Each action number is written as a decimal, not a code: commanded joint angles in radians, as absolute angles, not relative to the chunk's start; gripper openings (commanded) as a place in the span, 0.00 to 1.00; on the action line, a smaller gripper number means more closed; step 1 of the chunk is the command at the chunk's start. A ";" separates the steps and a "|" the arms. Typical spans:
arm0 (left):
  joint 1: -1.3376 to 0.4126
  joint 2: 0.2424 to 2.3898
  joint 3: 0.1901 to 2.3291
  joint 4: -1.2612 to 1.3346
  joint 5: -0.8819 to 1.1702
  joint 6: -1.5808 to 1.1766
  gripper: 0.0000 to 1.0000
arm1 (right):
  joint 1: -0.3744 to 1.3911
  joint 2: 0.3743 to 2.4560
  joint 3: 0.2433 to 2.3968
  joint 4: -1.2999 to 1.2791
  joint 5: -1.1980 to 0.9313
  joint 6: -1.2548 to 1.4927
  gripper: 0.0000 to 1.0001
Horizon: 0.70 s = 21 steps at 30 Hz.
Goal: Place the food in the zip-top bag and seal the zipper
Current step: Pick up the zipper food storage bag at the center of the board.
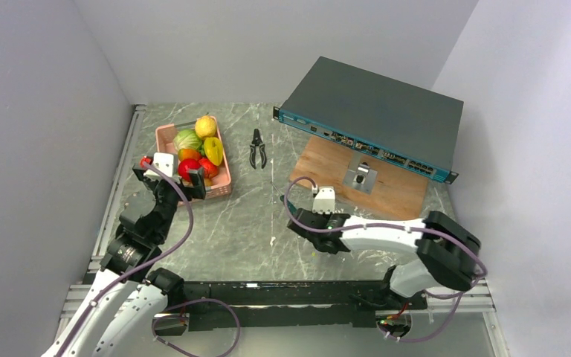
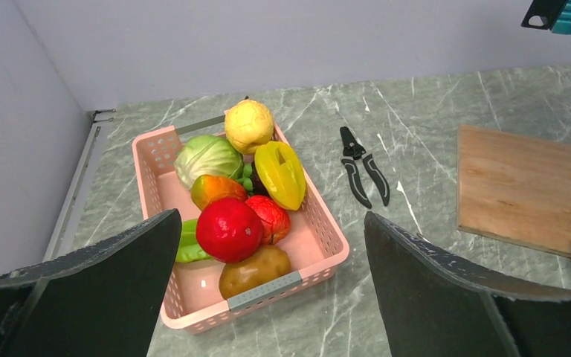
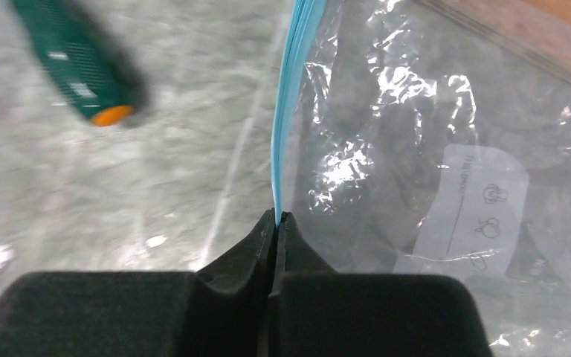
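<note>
The food [image 2: 228,228] lies piled in a pink basket [image 2: 320,223]: a red fruit, a brown potato, a green cabbage, yellow and orange pieces. It also shows in the top view [image 1: 197,145]. My left gripper [image 2: 271,219] is open wide and empty, well above the basket's near end [image 1: 171,178]. My right gripper [image 3: 277,217] is shut on the zipper [image 3: 286,111], the teal-blue strip along the edge of the clear zip-top bag [image 3: 431,149]. The bag spreads to the right of the jaws. In the top view my right gripper [image 1: 302,222] is at mid-table; the bag is hard to make out there.
Black pliers [image 1: 257,149] lie right of the basket. A wooden board [image 1: 364,178] with a metal plate and a dark network switch [image 1: 372,115] sit at the back right. A screwdriver with a green handle and an orange end [image 3: 82,67] lies left of the bag.
</note>
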State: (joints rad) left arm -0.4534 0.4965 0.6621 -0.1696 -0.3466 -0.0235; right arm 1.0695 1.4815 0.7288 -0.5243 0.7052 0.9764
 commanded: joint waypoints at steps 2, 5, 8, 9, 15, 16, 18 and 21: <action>-0.456 0.526 0.705 -0.158 -0.283 -0.012 0.99 | 1.077 1.283 0.650 -0.233 0.601 0.798 0.00; -0.456 0.545 0.692 -0.135 -0.156 -0.012 0.99 | 1.077 1.183 0.597 -0.145 0.514 0.729 0.00; -0.458 0.623 0.706 -0.127 0.036 -0.012 0.99 | 1.075 1.097 0.547 -0.021 0.415 0.670 0.00; -0.458 0.663 0.727 -0.144 0.112 -0.020 0.99 | 1.076 1.079 0.536 0.009 0.389 0.651 0.00; -0.457 0.955 0.843 -0.187 0.476 -0.133 0.89 | 1.077 1.076 0.529 0.089 0.317 0.613 0.00; -0.457 0.991 0.849 -0.169 0.501 -0.173 0.88 | 1.077 1.081 0.527 0.098 0.315 0.613 0.00; -0.459 1.052 0.848 -0.121 0.531 -0.266 0.88 | 1.077 1.087 0.528 0.098 0.328 0.621 0.00; -0.458 1.140 0.869 -0.084 0.557 -0.395 0.84 | 1.077 1.086 0.528 0.119 0.321 0.620 0.00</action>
State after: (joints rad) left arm -0.4534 1.0687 0.8181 -0.1608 0.4122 -0.1978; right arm 1.0733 1.0863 0.5308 0.0307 0.3462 0.6418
